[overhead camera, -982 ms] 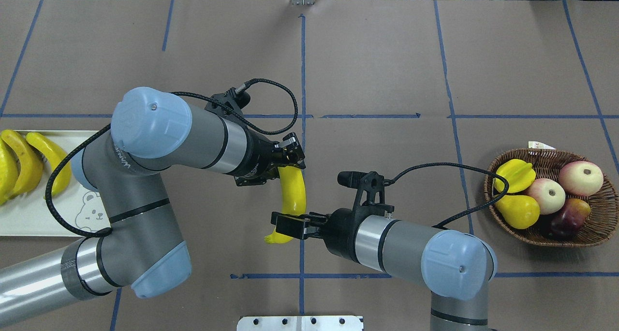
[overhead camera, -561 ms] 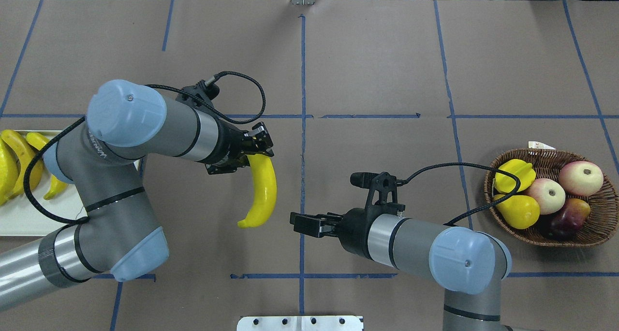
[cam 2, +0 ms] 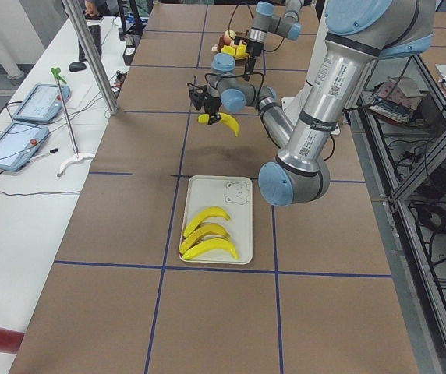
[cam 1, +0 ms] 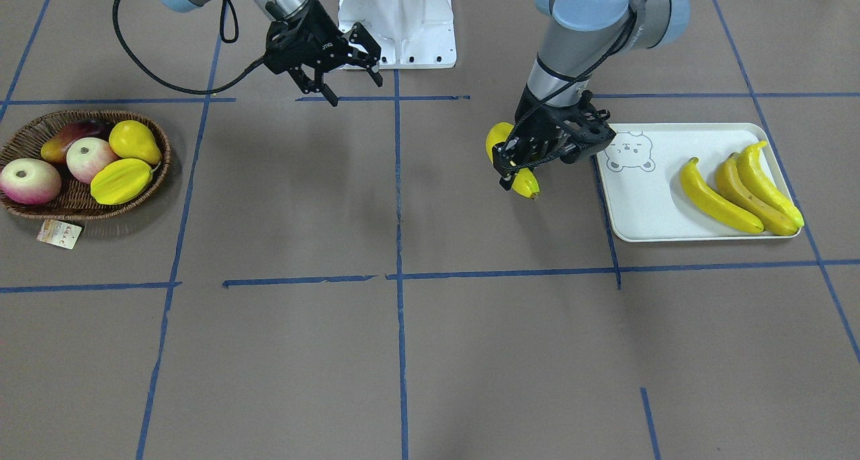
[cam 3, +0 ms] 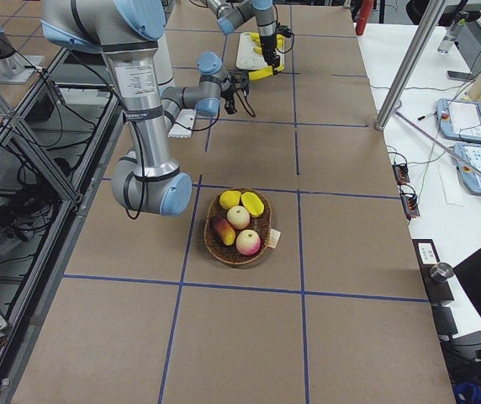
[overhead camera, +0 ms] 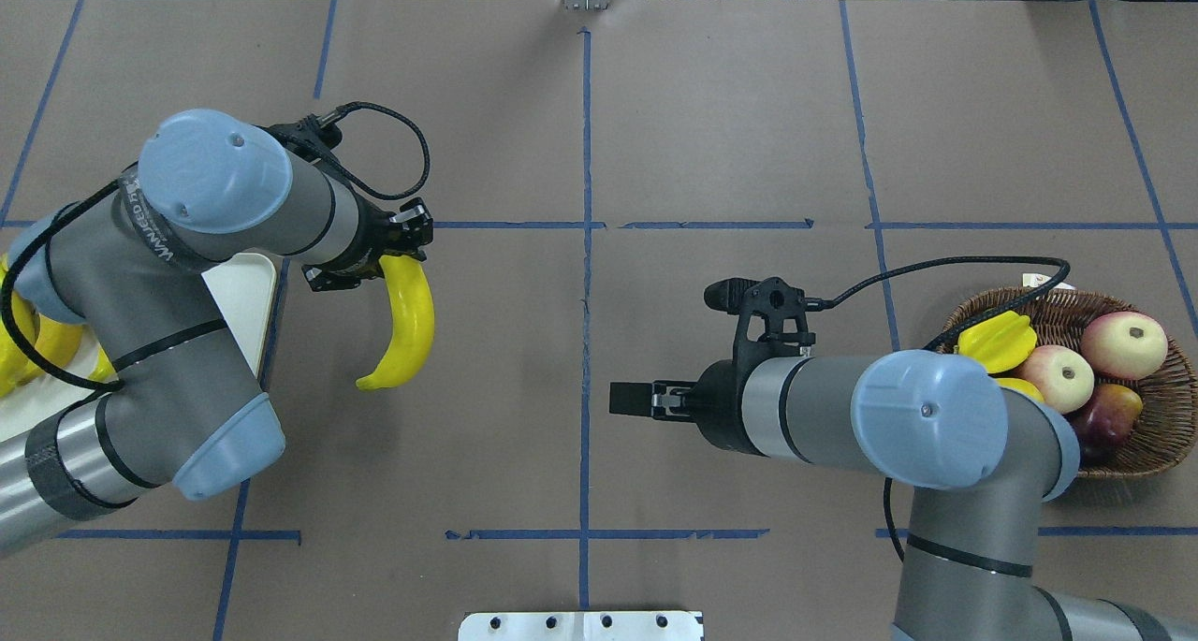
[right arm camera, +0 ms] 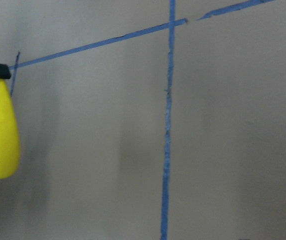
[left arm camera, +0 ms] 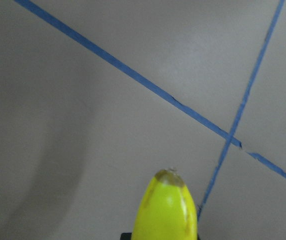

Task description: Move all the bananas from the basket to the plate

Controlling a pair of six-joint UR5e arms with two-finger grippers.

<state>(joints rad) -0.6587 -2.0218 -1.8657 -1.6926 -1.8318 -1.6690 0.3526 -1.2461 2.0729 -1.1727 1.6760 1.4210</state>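
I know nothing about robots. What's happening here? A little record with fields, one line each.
Left gripper: shut on a curved glossy yellow banana, in the air beside the tray
Right gripper: open, empty
Tray: flat pale-white rectangle, bear-face print, three yellow bananas lying side by side
Basket: woven wicker; yellow pear, yellow-green starfruit, two pink apples, dark red fruit; no banana seen
Remaining: held banana not yet on tray
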